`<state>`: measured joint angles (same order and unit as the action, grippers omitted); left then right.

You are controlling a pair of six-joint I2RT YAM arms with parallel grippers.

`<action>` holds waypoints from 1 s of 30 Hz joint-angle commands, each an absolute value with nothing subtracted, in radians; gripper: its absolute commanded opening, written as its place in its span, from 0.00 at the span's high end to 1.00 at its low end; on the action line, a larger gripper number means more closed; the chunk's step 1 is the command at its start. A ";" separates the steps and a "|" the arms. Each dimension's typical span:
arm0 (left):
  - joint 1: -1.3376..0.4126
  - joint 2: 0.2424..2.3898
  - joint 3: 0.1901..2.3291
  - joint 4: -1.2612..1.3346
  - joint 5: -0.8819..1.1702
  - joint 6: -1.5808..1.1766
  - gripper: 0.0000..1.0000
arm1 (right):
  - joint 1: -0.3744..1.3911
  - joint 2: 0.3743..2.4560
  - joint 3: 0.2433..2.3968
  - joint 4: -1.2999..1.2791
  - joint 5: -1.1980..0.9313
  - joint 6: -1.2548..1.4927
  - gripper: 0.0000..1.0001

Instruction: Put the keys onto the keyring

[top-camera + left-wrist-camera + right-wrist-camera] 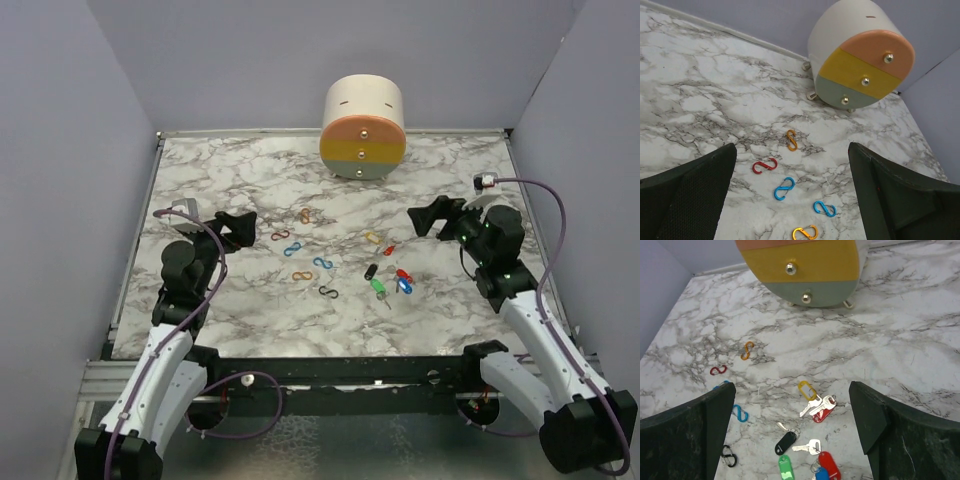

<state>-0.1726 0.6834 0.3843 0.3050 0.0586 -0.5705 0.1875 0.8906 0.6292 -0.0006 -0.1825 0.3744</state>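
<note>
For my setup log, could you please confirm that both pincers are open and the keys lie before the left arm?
Not quite: the keys lie before the right arm, as the right wrist view shows. The left pincer and right pincer are indeed open.

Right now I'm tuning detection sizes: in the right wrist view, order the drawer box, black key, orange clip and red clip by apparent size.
1. drawer box
2. black key
3. orange clip and red clip: these look alike. Both lie farther off, so their rank is unsure.

No readable text, labels, numbers or signs anywhere.
</note>
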 commanded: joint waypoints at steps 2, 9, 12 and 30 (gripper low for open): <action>-0.178 0.626 0.419 0.152 0.047 -0.559 0.05 | 0.183 0.853 0.645 -0.085 -0.266 0.366 0.03; -0.185 0.675 0.358 0.245 0.110 -0.607 0.08 | 0.182 0.905 0.634 -0.098 -0.288 0.344 0.05; -0.218 0.716 0.366 0.265 0.099 -0.586 0.10 | 0.184 0.937 0.624 -0.076 -0.325 0.365 0.06; -0.439 1.144 0.553 0.241 -0.089 -0.436 0.15 | 0.326 1.099 0.690 -0.110 -0.206 0.328 0.11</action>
<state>-0.4339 1.0779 0.5056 0.2310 -0.0666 -0.4805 0.2821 1.0901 0.6510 -0.0929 -0.2794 0.3557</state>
